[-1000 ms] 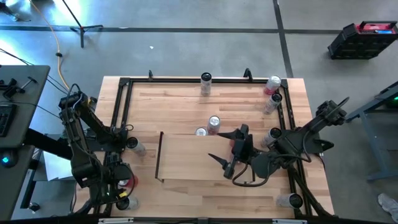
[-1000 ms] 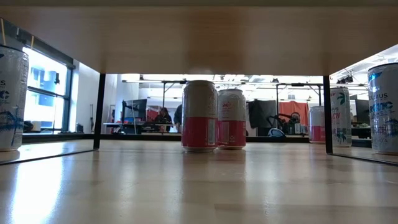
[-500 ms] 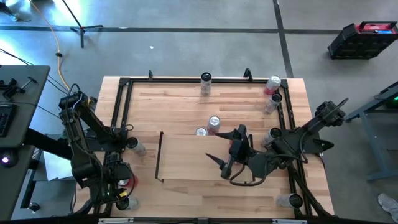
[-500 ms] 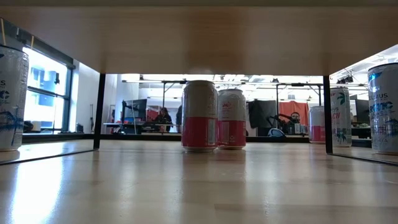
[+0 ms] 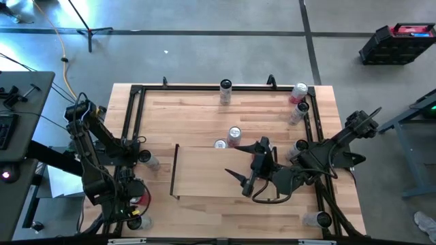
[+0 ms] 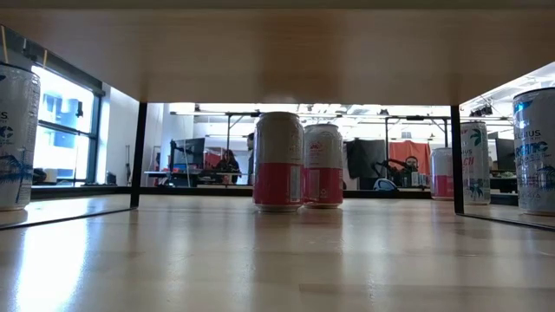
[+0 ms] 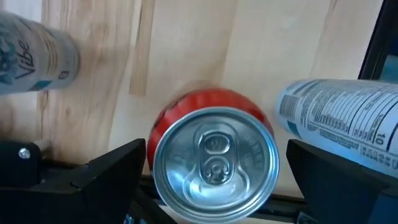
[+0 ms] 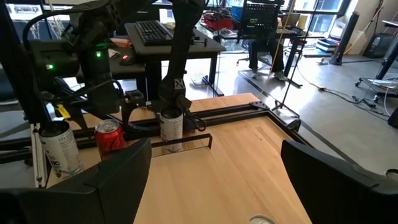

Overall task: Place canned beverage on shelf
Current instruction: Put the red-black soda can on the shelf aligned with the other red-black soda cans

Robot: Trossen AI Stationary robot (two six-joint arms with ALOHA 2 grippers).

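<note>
A: Where's the red can point(image 7: 214, 163)?
B: Between the left gripper's point(image 7: 211, 177) wide jaws, untouched, off the shelf point(image 5: 204, 173).
A: Right gripper point(image 5: 246, 171)?
B: Spread wide over the shelf, empty.

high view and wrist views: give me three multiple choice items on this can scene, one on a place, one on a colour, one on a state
1. Where is the right gripper?
A. over the shelf's light-wood bay
B. off the table
C. at the far rail

2. What colour is the side of the can between the left gripper's fingers?
A. blue
B. red
C. green

3. How does the left gripper stand?
A. shut on the can
B. open around the can
C. out of view

Answers: 1 A, the high view shows it above the shelf. 2 B, red shows below the silver top in the left wrist view. 3 B, its fingers stand apart on either side of the can, with gaps.
</note>
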